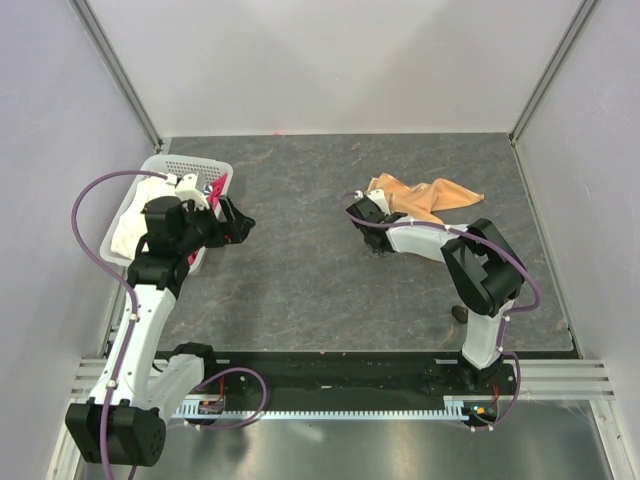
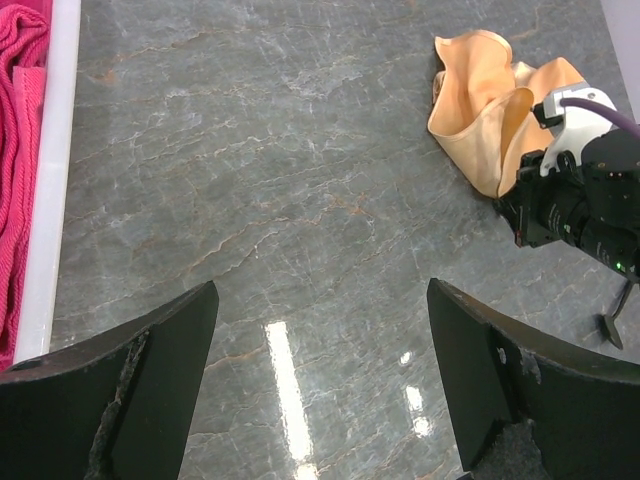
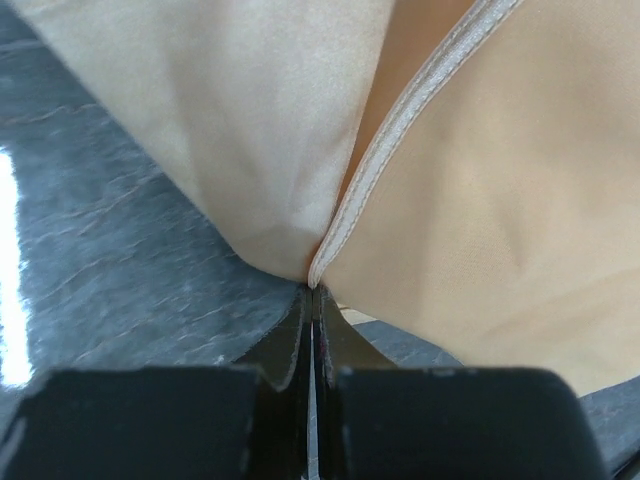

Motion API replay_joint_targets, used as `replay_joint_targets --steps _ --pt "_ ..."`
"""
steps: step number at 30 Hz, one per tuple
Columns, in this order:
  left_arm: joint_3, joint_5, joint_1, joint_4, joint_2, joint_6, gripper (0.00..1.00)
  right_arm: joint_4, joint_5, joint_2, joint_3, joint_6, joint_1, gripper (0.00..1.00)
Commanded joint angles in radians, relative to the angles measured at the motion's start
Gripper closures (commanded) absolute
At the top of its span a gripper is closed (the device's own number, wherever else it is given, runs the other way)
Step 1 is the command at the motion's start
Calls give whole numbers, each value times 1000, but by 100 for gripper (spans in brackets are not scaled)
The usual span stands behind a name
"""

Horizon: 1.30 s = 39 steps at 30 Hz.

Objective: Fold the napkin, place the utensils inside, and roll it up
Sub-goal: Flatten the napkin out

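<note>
The peach-tan napkin lies crumpled on the dark table at the back right, and it also shows in the left wrist view. My right gripper sits at the napkin's left end. Its jaws are shut on the hemmed edge of the napkin, which fans out just past the right gripper's tips. A small black spoon-like utensil lies on the table by the right arm's base. My left gripper hangs open over bare table, far left of the napkin, holding nothing.
A white basket stands at the left edge, holding a white cloth and a pink-red cloth. Its rim and the pink-red cloth lie left of my left fingers. Grey walls enclose the table.
</note>
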Motion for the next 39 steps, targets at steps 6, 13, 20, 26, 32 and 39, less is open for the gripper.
replay_joint_targets --steps 6,13,20,26,32,39 --pt "22 8 -9 12 -14 -16 8 11 -166 -111 119 42 275 100" --pt "-50 -3 -41 12 -30 -126 11 39 -285 -34 228 87 395 98" --pt "-198 -95 -242 89 -11 -270 11 33 -220 -205 127 99 371 27" --pt "-255 -156 -416 159 134 -333 13 22 -226 -402 -43 148 233 25" --pt "-303 -198 -434 280 220 -364 22 24 -233 -543 -166 168 121 22" --pt "-324 -179 -445 436 352 -399 30 24 -231 -595 -197 170 79 22"
